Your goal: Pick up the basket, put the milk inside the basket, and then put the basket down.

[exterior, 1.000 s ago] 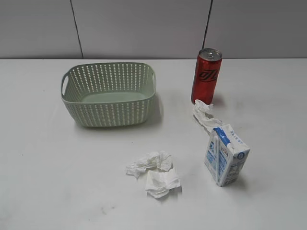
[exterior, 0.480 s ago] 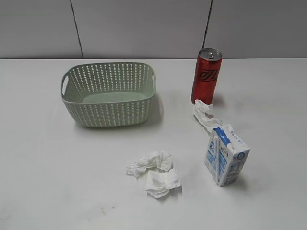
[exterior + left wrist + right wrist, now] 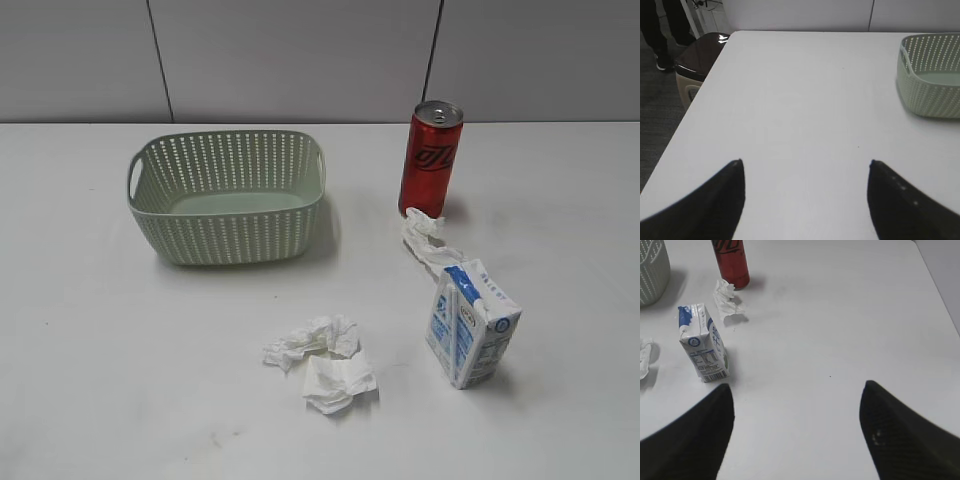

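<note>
Basket [image 3: 228, 197] sits upright on the white surface [image 3: 120, 360], left of centre and toward the back. Pale sage green, slotted sides, cut-out handle at each short end. Nothing inside it. In the left wrist view only its left end [image 3: 931, 75] shows, at the right edge of the picture.

Milk [image 3: 471, 322] stands upright at front right, well apart from the basket. White carton, blue print, flat top. Right wrist view has it [image 3: 703, 342] left of the hand, untouched.

Red soda can [image 3: 430, 158] upright behind the milk, right of the basket. One crumpled tissue [image 3: 428, 242] lies between can and carton, touching or nearly touching both; cannot tell which. A second tissue clump [image 3: 325, 362] lies front of centre, in the open.

Left hand [image 3: 806, 200]: fingers spread wide, over bare surface, well left of the basket, holding nothing. Dark-topped stool [image 3: 699, 55] on the floor beyond the surface's left edge.

Right hand [image 3: 797, 432]: fingers spread wide, holding nothing, milk just outside the left finger [image 3: 700, 432].

Neither hand shows in the exterior view.
</note>
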You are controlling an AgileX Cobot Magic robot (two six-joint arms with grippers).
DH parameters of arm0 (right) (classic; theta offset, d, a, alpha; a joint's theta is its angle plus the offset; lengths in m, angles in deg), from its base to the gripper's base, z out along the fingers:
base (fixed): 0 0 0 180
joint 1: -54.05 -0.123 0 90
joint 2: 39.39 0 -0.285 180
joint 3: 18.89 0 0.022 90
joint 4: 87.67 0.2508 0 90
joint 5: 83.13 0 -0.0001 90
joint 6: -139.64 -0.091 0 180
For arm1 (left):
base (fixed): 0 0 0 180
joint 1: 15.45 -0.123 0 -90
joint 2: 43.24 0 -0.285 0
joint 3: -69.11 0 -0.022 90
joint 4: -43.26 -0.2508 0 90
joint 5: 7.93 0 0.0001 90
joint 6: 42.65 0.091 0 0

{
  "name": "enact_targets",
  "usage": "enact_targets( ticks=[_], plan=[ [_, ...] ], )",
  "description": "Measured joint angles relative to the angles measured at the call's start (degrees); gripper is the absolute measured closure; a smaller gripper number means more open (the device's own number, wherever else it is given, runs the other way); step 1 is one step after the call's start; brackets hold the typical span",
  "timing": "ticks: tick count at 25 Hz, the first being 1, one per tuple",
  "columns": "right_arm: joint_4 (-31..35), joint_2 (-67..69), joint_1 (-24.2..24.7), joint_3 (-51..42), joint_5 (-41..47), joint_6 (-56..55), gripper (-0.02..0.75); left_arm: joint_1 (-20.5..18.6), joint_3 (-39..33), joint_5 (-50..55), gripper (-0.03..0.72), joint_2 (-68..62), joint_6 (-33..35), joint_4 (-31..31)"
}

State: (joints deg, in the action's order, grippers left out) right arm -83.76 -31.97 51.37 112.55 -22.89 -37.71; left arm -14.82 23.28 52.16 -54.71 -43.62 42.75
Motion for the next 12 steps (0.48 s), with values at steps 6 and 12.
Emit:
enact_targets(
  ticks=[6,12],
  plan=[
    [0.0,0.0,0.0,0.0,0.0,-0.06,0.146,0.0,6.4,-2.24,0.11,-12.77,1.4,-0.18],
    [0.0,0.0,0.0,0.0,0.0,-0.06,0.146,0.0,14.02,-4.18,0.11,-27.79,1.64,-0.18]
  ],
)
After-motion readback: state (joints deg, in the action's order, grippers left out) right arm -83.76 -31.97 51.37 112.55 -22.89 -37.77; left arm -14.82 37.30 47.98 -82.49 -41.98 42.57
